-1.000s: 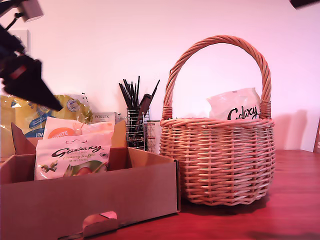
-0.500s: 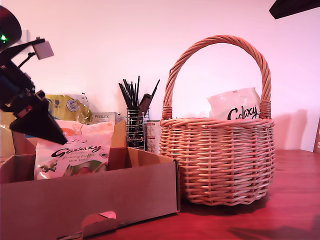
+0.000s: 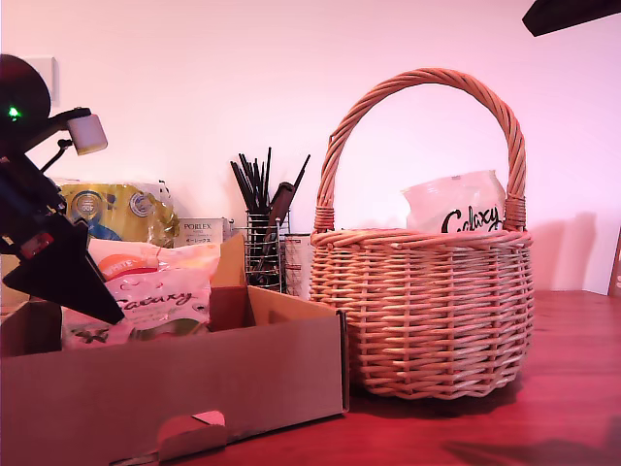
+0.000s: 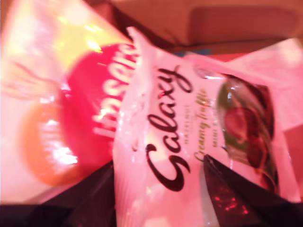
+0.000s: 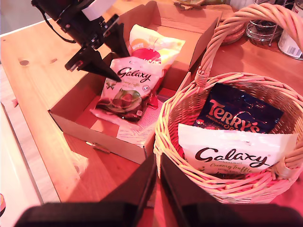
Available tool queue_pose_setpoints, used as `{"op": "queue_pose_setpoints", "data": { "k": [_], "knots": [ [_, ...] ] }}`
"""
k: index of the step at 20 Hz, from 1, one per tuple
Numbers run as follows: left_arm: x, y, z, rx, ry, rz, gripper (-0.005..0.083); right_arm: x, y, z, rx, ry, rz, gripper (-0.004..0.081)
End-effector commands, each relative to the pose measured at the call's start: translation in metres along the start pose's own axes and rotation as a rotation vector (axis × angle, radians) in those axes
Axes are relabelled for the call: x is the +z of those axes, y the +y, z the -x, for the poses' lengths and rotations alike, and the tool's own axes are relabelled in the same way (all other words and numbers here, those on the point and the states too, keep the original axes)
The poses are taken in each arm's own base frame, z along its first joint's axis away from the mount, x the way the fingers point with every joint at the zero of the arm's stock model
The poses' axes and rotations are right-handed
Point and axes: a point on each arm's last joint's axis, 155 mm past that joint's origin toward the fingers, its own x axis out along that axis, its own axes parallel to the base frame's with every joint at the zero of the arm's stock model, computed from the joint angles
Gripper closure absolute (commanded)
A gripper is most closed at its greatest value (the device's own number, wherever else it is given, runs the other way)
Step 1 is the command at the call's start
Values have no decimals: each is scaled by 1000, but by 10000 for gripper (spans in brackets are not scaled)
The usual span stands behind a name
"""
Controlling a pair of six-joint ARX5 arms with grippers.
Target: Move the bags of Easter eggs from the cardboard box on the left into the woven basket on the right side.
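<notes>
- First gripper down inside the cardboard box at the exterior view's left, jaws spread apart with 1 dark finger on each side of the top edge of the Galaxy bag.
- Not clamped as far as the close view shows, though the blur there makes contact hard to judge; Galaxy bag fills the gap between the fingers.
- Galaxy bag lying tilted in the box, partly over the Maltesers bag just behind it.
- Maltesers bag touching the Galaxy bag along one side.
- Second gripper high above the basket, jaws nearly together with only a thin slit between them, holding nothing.
- Basket upright on the wooden table, just beside the box, at the exterior view's right.
- 2 bags in the basket: second Galaxy bag standing against the near wall, Terry's bag behind it.
- Second Galaxy bag poking above the rim in the exterior view.
- Behind the box: yellow package, small white Porlex box, wire holder of black brushes.
</notes>
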Motion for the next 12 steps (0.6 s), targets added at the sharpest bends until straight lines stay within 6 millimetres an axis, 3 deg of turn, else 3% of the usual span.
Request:
{"op": "queue_pose_setpoints", "data": {
  "k": [1,5,12],
  "knots": [
    [4,-9,-3,-49,-9,33,296,0,1,0,2,-5,11,783],
    [8,-46,-2,-198,6,100,350,0,1,0,2,-5,11,783],
    [14,-98,-1,-378,40,210,350,0,1,0,3,-5,10,783]
  ]
}}
